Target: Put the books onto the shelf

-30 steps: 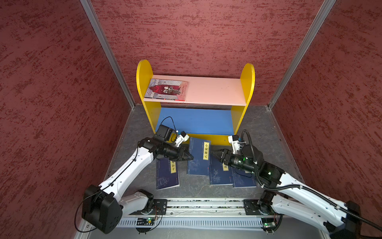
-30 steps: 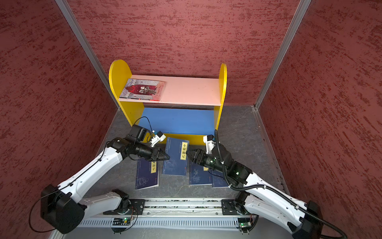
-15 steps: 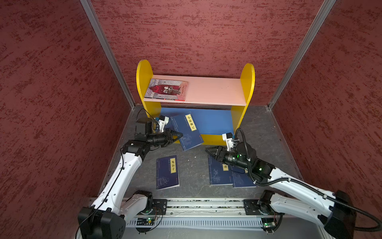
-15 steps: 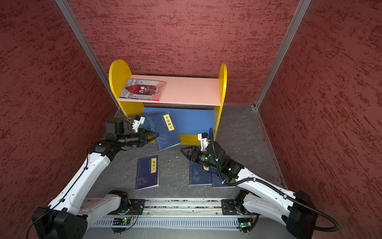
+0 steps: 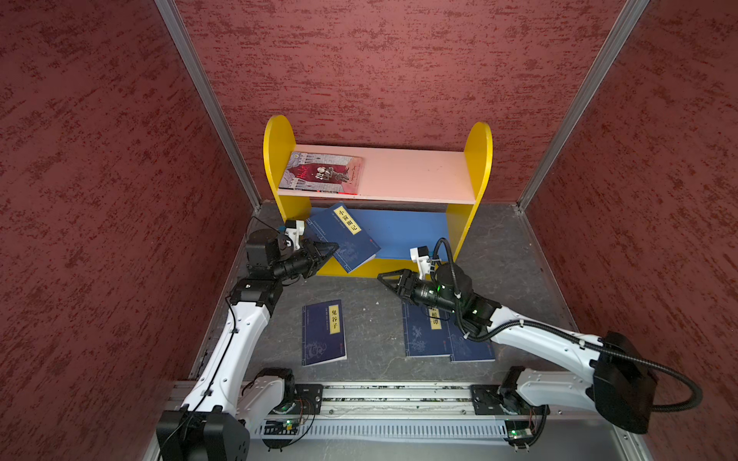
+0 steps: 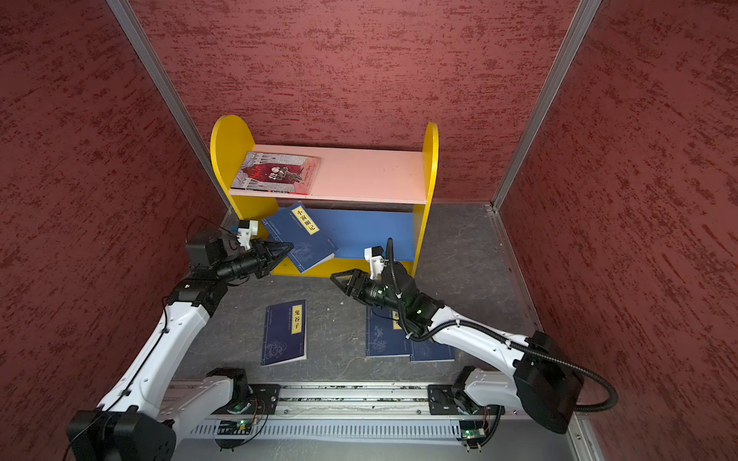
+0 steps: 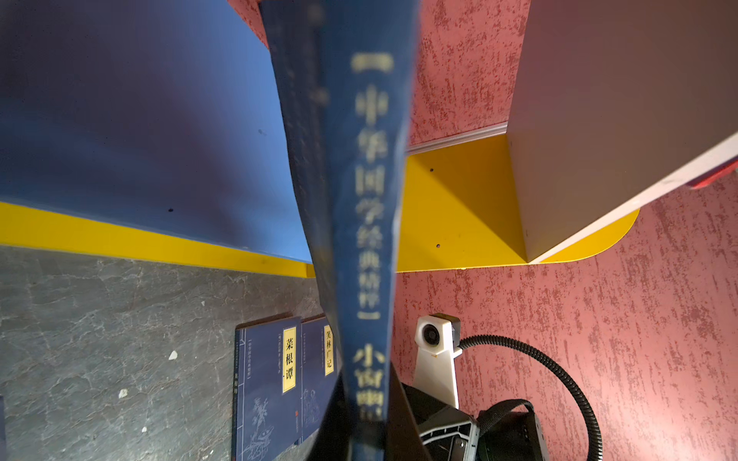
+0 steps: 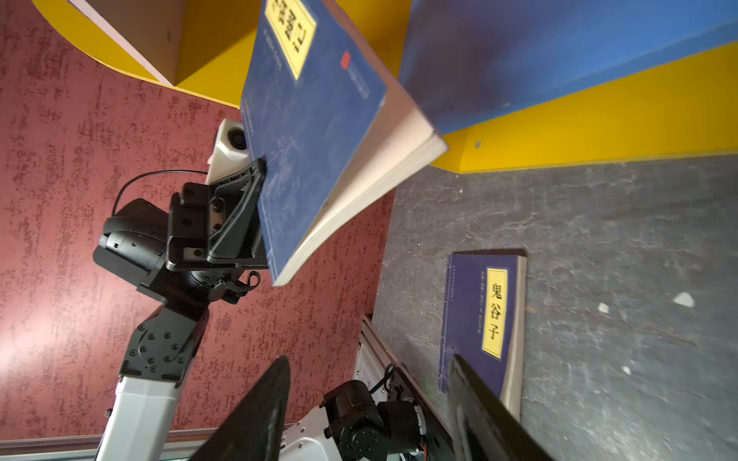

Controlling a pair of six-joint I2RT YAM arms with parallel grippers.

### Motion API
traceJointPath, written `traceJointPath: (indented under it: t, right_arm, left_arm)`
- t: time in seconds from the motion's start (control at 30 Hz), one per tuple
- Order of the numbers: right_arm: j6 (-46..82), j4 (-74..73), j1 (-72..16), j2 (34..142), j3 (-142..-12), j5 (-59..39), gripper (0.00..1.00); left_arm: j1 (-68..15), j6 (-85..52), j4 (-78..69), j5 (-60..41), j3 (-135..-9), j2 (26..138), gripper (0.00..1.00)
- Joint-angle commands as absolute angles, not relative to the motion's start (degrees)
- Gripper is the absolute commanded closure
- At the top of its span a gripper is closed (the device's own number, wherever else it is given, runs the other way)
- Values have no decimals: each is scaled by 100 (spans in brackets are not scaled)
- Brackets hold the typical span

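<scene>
Navy paperback (image 5: pixel 345 235), already off the floor (image 5: pixel 371 319) a second ago, now hangs tilted at centre frame before the blue lower board (image 5: pixel 411 235) of the shelf (image 5: pixel 479 159), clenched in the left gripper (image 5: pixel 332 249). Right gripper (image 5: pixel 382 276) hovers spread and empty. Three navy books (image 5: pixel 323 333) lie unshelved; sliding this one in looks next.

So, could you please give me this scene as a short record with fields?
left gripper: shut on the held navy book, tilted before the blue lower board
right gripper: open, empty, above the grey tabletop
pink upper board: red-and-grey illustrated book lying flat at its left end
grey tabletop: lone navy book lying flat; two overlapping navy books partly under the right arm
shelved so far: one of five books
</scene>
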State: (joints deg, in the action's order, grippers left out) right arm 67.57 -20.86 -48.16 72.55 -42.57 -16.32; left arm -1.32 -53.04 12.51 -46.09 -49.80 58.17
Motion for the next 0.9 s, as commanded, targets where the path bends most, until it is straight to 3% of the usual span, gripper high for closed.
traceJointPath:
  t: [0.0,0.87]
  right_arm:
    - [6864,-2562,-4803,7409,-4469,-1577,36]
    - [7317,-3186,-4808,8717,-4819,-1431,41]
  left_arm:
    - [-36,-5569,641,-4361,-4946,5836,100]
    - [161,-5882,765,-3482,-4695,6978,100]
